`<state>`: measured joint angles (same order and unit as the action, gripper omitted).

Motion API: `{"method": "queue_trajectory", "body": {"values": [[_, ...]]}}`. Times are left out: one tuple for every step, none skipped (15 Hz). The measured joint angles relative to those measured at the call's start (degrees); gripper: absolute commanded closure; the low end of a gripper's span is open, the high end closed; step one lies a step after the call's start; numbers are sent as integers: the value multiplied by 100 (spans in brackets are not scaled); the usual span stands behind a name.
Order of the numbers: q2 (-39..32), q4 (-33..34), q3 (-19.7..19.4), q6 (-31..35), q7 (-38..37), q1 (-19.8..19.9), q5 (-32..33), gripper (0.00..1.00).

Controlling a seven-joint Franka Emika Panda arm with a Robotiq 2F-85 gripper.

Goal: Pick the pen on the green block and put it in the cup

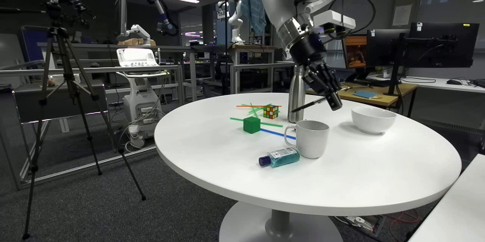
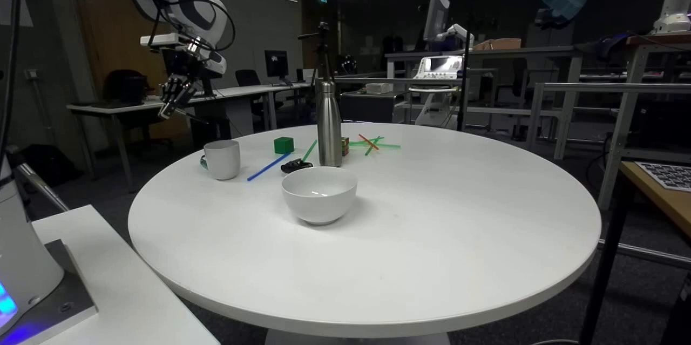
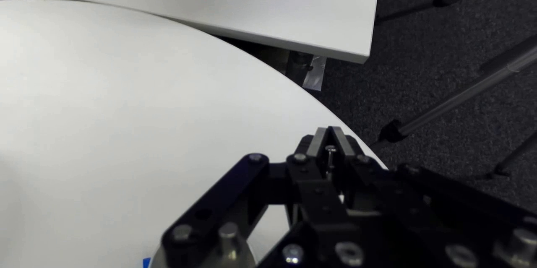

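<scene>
from the tool (image 1: pixel 332 100) juts the pen (image 1: pixel 306 105) — thin, dark, tilted.

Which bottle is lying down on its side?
The small blue-green bottle with the dark blue cap, next to the white mug. It lies flat, while the tall steel bottle stands upright.

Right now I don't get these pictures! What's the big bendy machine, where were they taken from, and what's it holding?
That's a robot arm. Its gripper pinches like fingers, and it's closed on a pen, up in the air. Two pictures come from cameras standing away from it; the third is taken from the arm itself, looking past the gripper. On the table are a cup, bowl, green block, puzzle cube, steel bottle, blue bottle, coloured sticks and a black thing I can't name. The pen isn't in the cup yet.
</scene>
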<state>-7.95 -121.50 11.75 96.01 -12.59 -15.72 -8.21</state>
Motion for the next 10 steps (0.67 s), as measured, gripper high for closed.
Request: {"method": "queue_trajectory", "body": {"values": [[49,-19,10,-92,-18,0,-25,99],[93,-26,21,-188,-29,0,-53,99],[128,-31,32,-279,-36,0,-89,99],[153,-31,40,-368,-39,0,-122,99],[170,-31,45,-425,-40,0,-145,99],[180,-31,50,-470,-40,0,-162,99],[188,-31,53,-514,-40,0,-172,99],[192,-31,54,-553,-40,0,-177,99],[192,-31,54,-580,-42,0,-177,99],[192,-31,54,-590,-45,0,-177,99]]}}
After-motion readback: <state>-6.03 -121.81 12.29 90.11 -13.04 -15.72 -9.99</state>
